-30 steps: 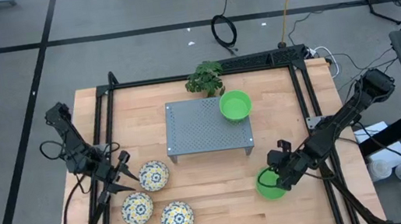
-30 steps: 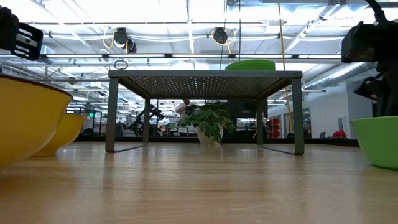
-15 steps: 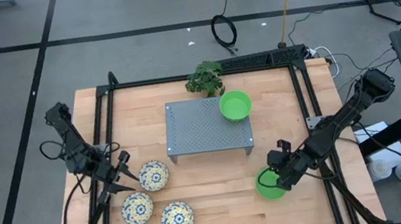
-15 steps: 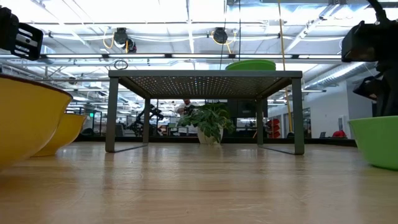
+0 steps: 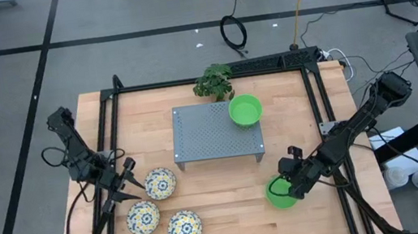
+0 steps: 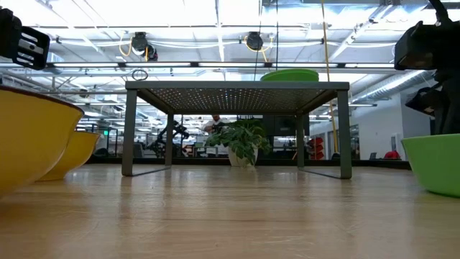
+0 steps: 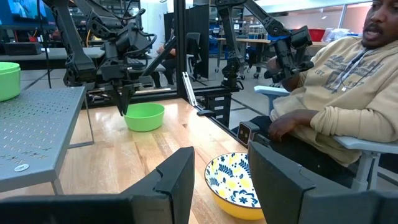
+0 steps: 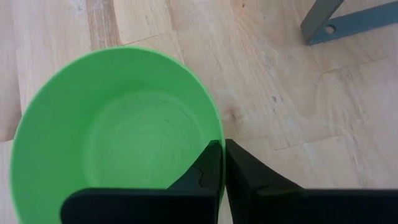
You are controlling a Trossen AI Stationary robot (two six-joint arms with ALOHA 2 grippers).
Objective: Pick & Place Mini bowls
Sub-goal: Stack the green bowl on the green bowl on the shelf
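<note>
Wood table (image 5: 229, 200), near-right area: green bowl (image 5: 280, 193) sits here. My right gripper (image 8: 222, 163) is pinched shut on its rim. Bowl looks light, stiff, smooth; thin rim is grip pt. Left gripper (image 5: 130, 183) waits, parted, by floral bowls.

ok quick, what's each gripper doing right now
Left gripper: open, holding nothing, beside the patterned bowls.
Right gripper: shut on the rim of the green bowl on the table.
</note>
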